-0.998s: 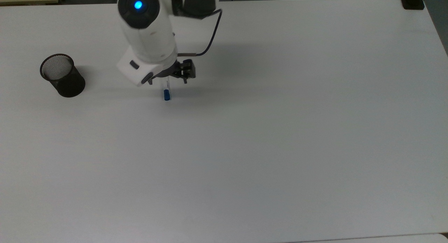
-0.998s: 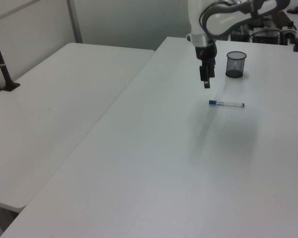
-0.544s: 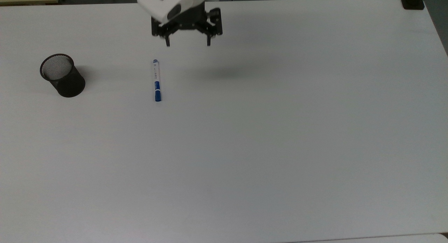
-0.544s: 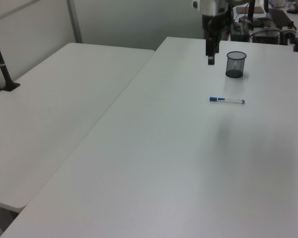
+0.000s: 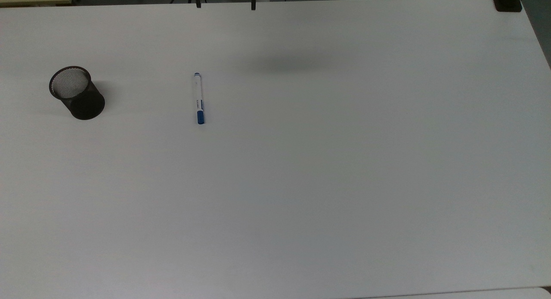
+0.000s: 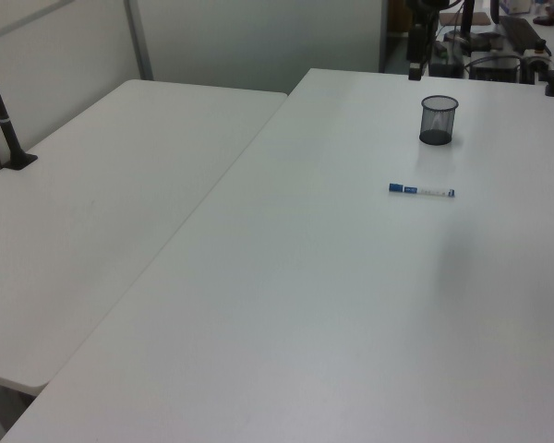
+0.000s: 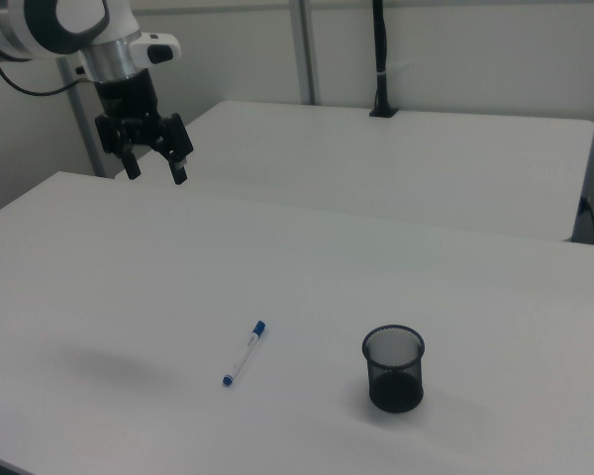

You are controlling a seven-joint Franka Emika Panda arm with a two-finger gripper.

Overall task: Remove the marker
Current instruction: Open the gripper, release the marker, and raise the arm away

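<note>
Top view showed the marker (image 5: 198, 98) lying flat on the white table (image 5: 323, 182), left of the middle and in the upper part of the frame. Its blue cap pointed to the bottom of the frame. In the right view it lay low, left of the middle, with nothing touching it.

The marker looked light, thin and stiff. It was round and smooth, so it would likely roll or slip. The best place to pinch it was probably the middle of the white barrel, across its thin side.

The black mesh cup (image 5: 77, 92) stood well apart from it, at the left of the top view.

The gripper (image 7: 150, 165) hung high in the upper left of the right view, fingers spread wide and holding nothing.
</note>
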